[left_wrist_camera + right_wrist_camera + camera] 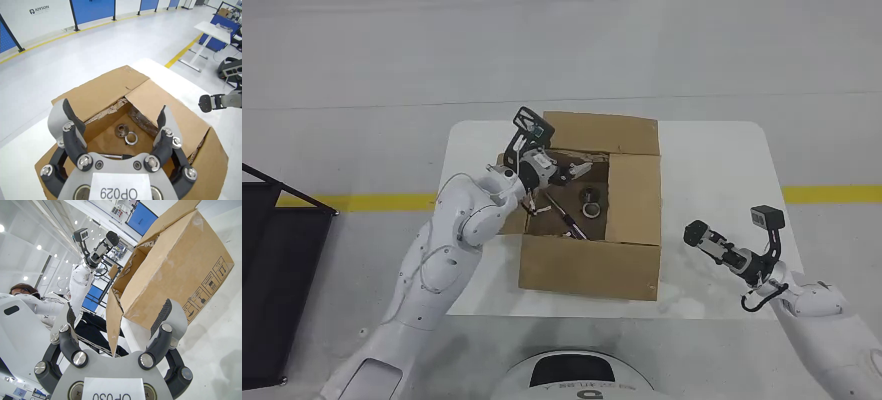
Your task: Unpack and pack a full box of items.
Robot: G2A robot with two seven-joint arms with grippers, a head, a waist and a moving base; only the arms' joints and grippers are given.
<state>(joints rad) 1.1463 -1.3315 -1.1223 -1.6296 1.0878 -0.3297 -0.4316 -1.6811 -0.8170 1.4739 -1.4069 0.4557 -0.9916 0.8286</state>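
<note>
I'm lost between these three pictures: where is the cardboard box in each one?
Top view: the box sits mid-table, flaps open.
Left wrist view: box under the open left gripper, seen from above.
Right wrist view: box, its outer wall, beyond the right gripper.
Shared landmark: the white table under it.

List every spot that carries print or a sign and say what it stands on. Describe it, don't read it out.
On the left gripper's wrist plate: a white label, short code, upside down, legible.
On the right gripper's wrist plate: a second white label, short code, upside down, partly cut off.
On the box side: handling symbols, captions too small to read.
On the far wall: a logo with a name, legible.
</note>
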